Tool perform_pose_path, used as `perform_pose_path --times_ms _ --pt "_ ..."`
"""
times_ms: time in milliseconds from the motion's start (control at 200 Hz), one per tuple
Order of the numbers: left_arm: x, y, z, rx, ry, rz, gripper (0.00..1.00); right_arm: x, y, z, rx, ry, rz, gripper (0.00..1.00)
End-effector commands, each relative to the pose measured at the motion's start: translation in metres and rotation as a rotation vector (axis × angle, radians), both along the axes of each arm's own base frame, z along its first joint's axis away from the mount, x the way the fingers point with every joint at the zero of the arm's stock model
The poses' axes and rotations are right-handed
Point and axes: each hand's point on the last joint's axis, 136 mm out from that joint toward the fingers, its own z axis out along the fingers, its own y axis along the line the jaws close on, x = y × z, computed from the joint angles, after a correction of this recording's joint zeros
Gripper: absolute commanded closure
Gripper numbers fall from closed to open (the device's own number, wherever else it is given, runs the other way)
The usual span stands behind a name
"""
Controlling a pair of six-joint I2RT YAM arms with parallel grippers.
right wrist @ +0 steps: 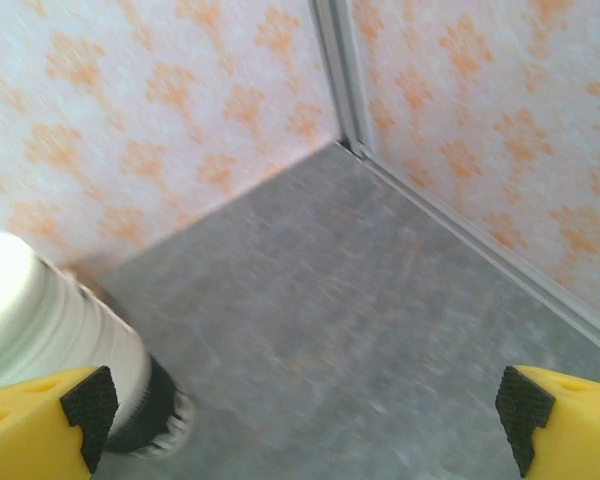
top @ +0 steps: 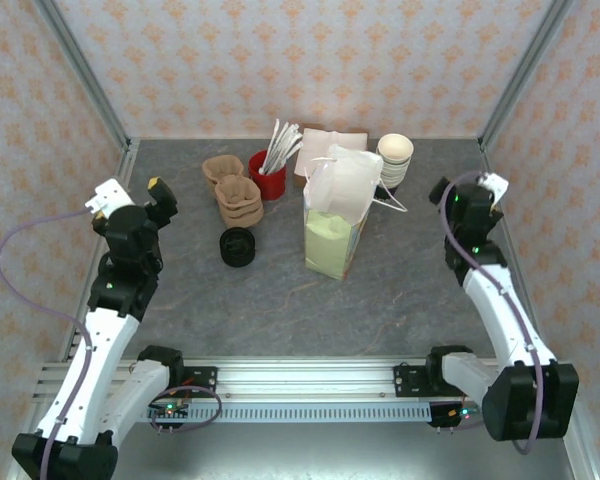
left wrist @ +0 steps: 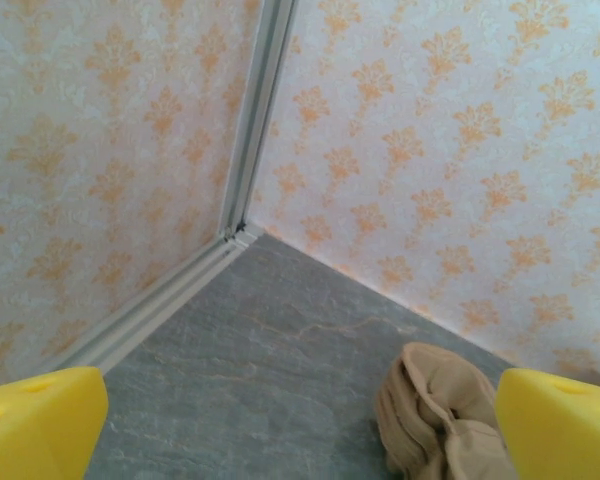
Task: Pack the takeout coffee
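Near the side edges of the table (top: 280,300), left arm (top: 92,350) and right arm (top: 500,300) rear up.
Gaping wide and empty: left gripper (top: 135,192), right gripper (top: 468,187).

text: none legible | labels: none | bag (top: 335,225) print possibly too small

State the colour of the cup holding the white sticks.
Red. The cup shows best in the top external view.
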Motion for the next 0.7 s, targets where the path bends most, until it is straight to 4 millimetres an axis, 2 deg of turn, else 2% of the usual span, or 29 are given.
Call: perform_pose_path --times_ms 0,155,260,410,696 --pt "-0.011 -0.01 -0.037 -0.113 0.204 -0.02 0.0 0.002 0.019 -0.01 0.19 0.162 0.03 0.01" --pt "-0.001 -0.04 -0.041 -0.18 0.269 -0.182 0.0 0.038 0.055 0.003 0.308 0.221 0.167 0.07" --pt "-0.001 -0.048 -0.042 -0.189 0.293 -0.225 0.0 0.056 0.07 0.01 0.296 0.249 0.185 0.08" --pt "-0.002 -0.056 -0.042 -0.195 0.309 -0.271 0.0 0.084 0.09 0.005 0.28 0.303 0.205 0.17" --pt "-0.005 -0.065 -0.044 -0.213 0.32 -0.32 0.0 0.11 0.08 -0.01 0.164 0.41 0.091 0.23"
